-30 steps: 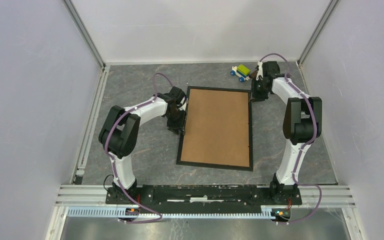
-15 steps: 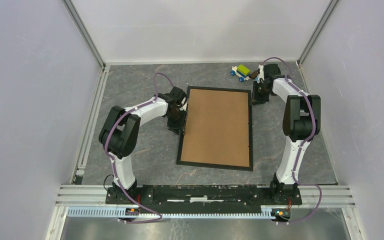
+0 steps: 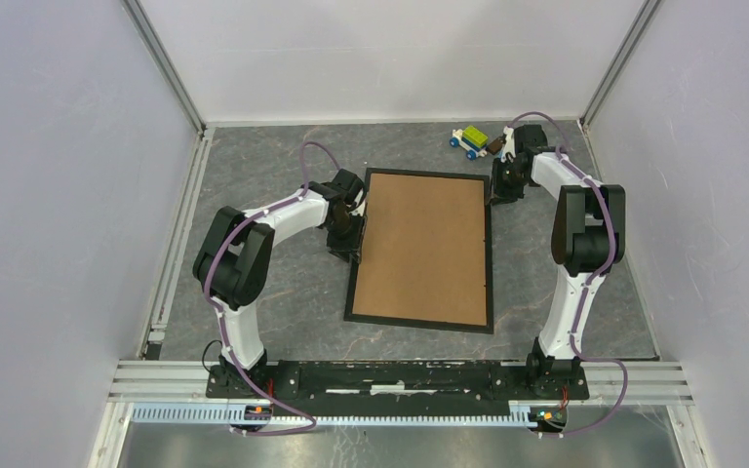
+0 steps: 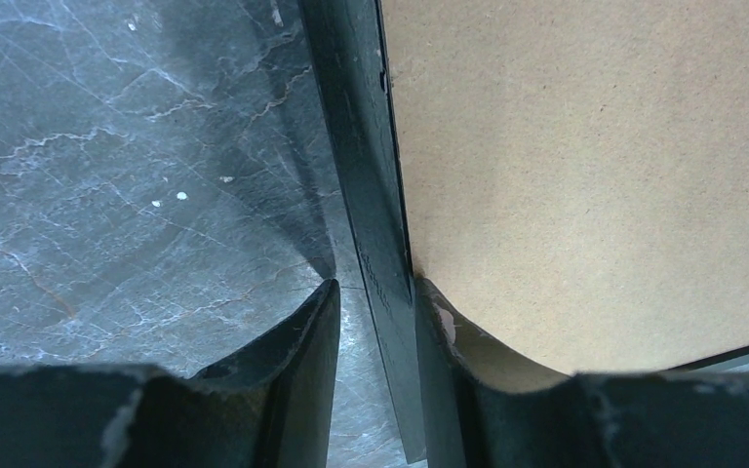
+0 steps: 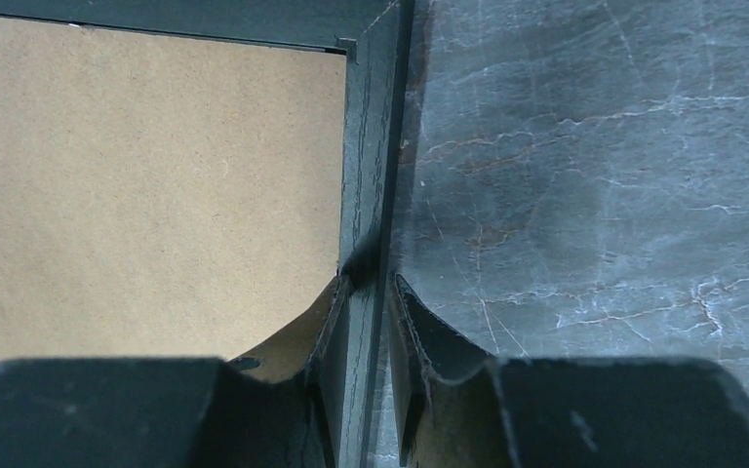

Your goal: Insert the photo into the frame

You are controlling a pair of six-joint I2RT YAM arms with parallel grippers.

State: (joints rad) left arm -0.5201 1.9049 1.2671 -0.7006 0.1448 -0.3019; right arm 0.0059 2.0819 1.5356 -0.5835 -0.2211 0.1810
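A: What's changed?
B: Right gripper (image 3: 500, 194) has edged slightly nearer; left gripper (image 3: 352, 250) is unmoved.
A: Poses?
B: Both point down at the frame (image 3: 419, 323), flat mid-table; right pinches its right rail; left straddles the left rail, fingers narrowly parted.

Soft, even light; wrist views show dark, slightly blurred fingers (image 4: 293, 341) casting faint shadows.

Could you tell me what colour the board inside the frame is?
The backing board inside the frame is plain brown; top external view shows it best.

A lab test cell: white panel walls (image 3: 59, 195), aluminium rails (image 3: 156, 375), marbled tabletop (image 3: 302, 292).
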